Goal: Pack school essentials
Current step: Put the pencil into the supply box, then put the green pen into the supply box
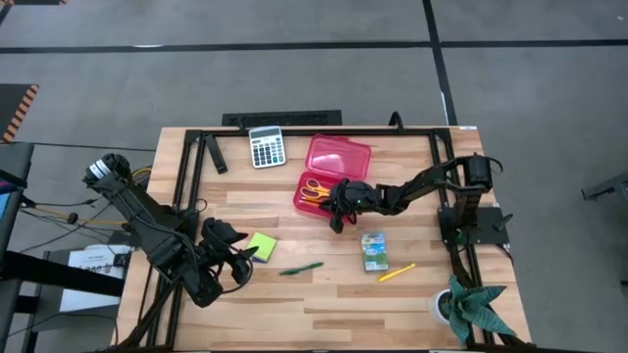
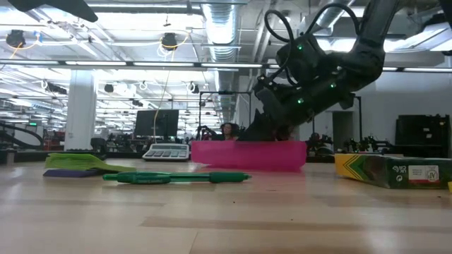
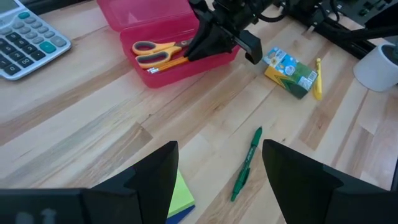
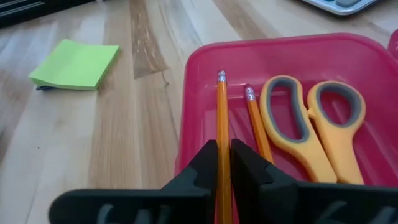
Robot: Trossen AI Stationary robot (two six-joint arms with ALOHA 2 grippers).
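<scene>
The tabletop (image 1: 324,294) is made of pale wooden planks with visible grain and straight seams, edged by a dark metal frame. On it stands a red translucent plastic case (image 1: 332,178), a shallow rectangular tray with rounded corners and its lid folded back flat behind it.

Inside the tray lie scissors (image 4: 323,134) with smooth yellow-orange loop handles lined in grey, and beside them a slim orange pencil (image 4: 256,127) with a metal band and pale eraser tip.

The right gripper (image 4: 222,163) sits at the tray's near edge with its dark, matte, wedge-shaped fingers pinching a second orange pencil (image 4: 222,118), which points straight along the tray floor, just beside the first pencil.

The lime-green sticky-note pad (image 1: 260,246), a flat square block with a dark bottom layer, lies on the bare wood near the left gripper (image 1: 235,257), whose broad black fingers are spread wide and hold nothing.

A dark green pen (image 1: 300,268) lies slantwise in the middle of the tabletop. A small green-blue carton (image 1: 374,251) of printed cardboard lies flat to its right, and a yellow pencil (image 1: 396,272) rests just beside the carton.

A grey-white calculator (image 1: 266,146) with rows of small keys sits at the far edge, left of the case.
</scene>
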